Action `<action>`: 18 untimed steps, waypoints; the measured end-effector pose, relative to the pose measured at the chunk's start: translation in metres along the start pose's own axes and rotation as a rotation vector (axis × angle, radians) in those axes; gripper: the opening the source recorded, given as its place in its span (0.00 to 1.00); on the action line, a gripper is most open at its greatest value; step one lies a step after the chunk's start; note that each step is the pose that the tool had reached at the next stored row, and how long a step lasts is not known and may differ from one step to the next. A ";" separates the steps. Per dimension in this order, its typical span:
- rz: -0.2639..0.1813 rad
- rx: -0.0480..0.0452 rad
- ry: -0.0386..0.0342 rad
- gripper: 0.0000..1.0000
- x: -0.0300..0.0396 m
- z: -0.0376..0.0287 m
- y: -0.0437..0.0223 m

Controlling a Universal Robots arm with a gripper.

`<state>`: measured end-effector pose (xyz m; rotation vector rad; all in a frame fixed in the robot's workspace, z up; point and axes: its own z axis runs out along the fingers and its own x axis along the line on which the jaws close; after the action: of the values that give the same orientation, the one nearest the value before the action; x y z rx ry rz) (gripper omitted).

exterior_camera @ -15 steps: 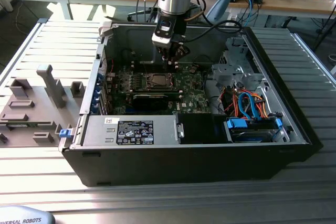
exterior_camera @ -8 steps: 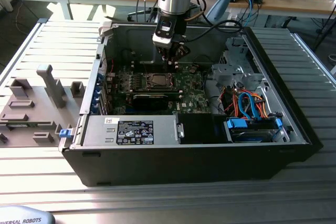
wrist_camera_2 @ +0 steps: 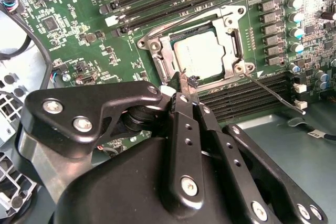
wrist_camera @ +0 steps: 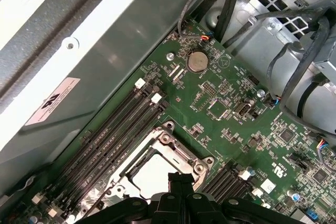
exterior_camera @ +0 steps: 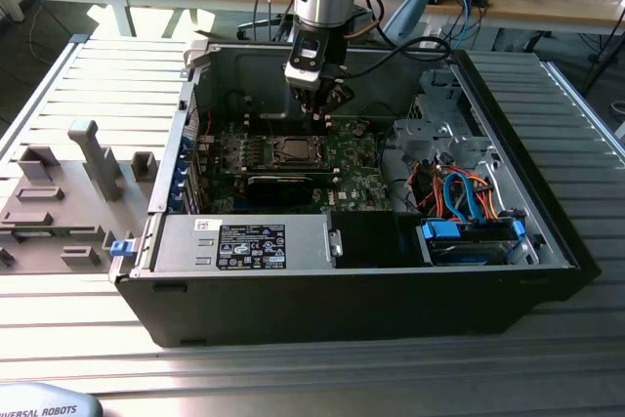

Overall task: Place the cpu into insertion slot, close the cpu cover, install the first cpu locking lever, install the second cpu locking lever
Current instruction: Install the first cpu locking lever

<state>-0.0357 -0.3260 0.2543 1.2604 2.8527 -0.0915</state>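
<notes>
The cpu (wrist_camera_2: 202,55) lies flat in the insertion slot (wrist_camera_2: 229,20) on the green board. The cpu cover (wrist_camera_2: 232,51) is down over it, and the silver chip top shows through its window. One thin wire locking lever (wrist_camera_2: 273,92) sticks out from the socket corner across the memory slots. Another lever (wrist_camera_2: 178,22) runs along the opposite socket edge. My gripper (wrist_camera_2: 186,83) is shut with its fingertips together right at the socket's edge, nothing visibly held. In the exterior view the gripper (exterior_camera: 325,116) hangs just above the socket (exterior_camera: 293,151). The first wrist view shows the gripper (wrist_camera: 181,178) over the cpu (wrist_camera: 152,174).
The open computer case (exterior_camera: 488,285) walls in the board. A long black card (exterior_camera: 280,183) lies beside the socket, and memory slots (wrist_camera: 113,140) flank it. The silver power supply (exterior_camera: 244,241) and a cage with blue and orange cables (exterior_camera: 469,204) stand nearby. Grey fixtures (exterior_camera: 68,192) sit at the exterior view's left.
</notes>
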 end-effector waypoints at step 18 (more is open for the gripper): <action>-0.030 -0.0013 -0.0014 0.11 0.0000 0.0000 0.0000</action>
<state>-0.0358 -0.3260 0.2543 1.2170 2.8705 -0.0910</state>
